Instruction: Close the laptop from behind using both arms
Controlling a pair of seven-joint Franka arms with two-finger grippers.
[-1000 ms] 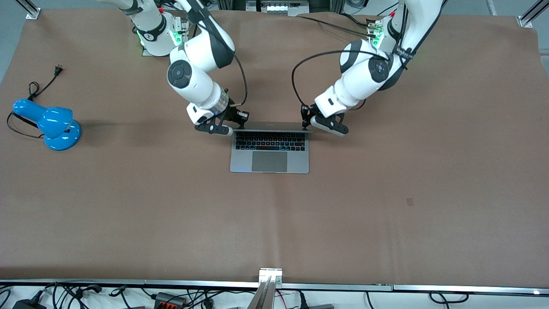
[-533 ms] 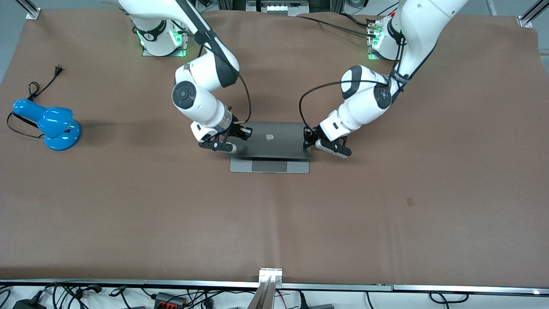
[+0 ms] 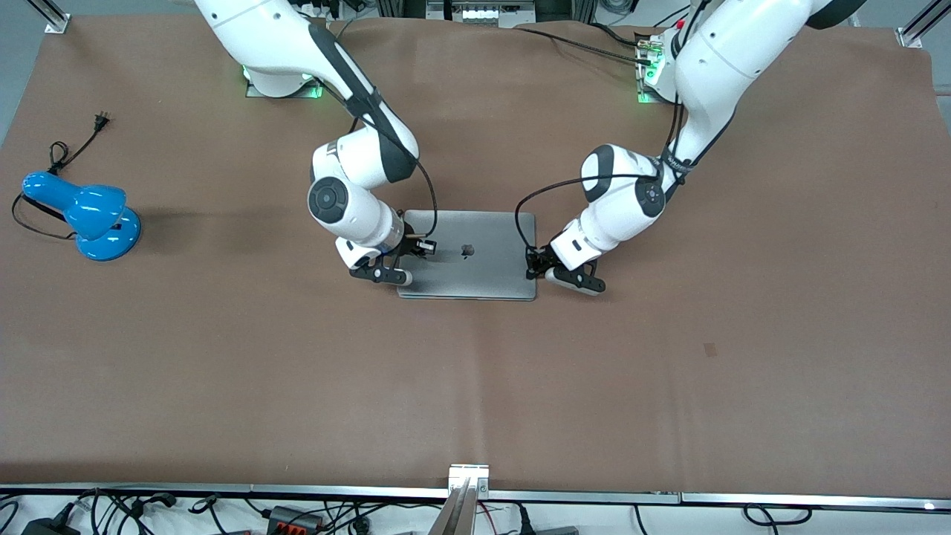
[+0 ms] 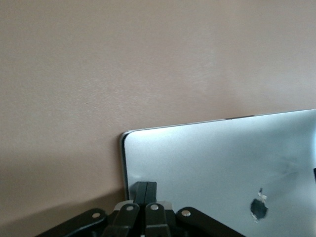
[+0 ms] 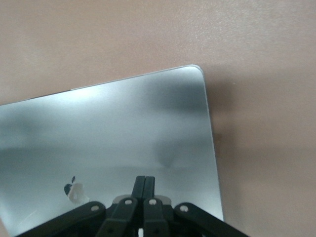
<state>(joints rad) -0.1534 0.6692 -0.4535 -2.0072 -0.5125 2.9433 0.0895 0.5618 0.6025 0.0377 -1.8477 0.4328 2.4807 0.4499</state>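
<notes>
The space-grey laptop (image 3: 483, 264) lies in the middle of the table with its lid flat down and the black apple logo (image 3: 467, 250) facing up. My left gripper (image 3: 532, 270) is shut, with its fingertips pressing on the lid near the corner at the left arm's end (image 4: 143, 189). My right gripper (image 3: 407, 257) is shut, with its fingertips on the lid near the edge at the right arm's end (image 5: 145, 184). The lid also shows in the left wrist view (image 4: 222, 153) and the right wrist view (image 5: 113, 128). The keyboard and screen are hidden.
A blue desk lamp (image 3: 83, 215) with its black cord and plug (image 3: 99, 119) lies at the right arm's end of the table. The brown table cover (image 3: 475, 386) spreads nearer to the front camera than the laptop.
The lid went from upright to flat on the base. Both grippers moved down and toward the front camera with it, staying shut.
</notes>
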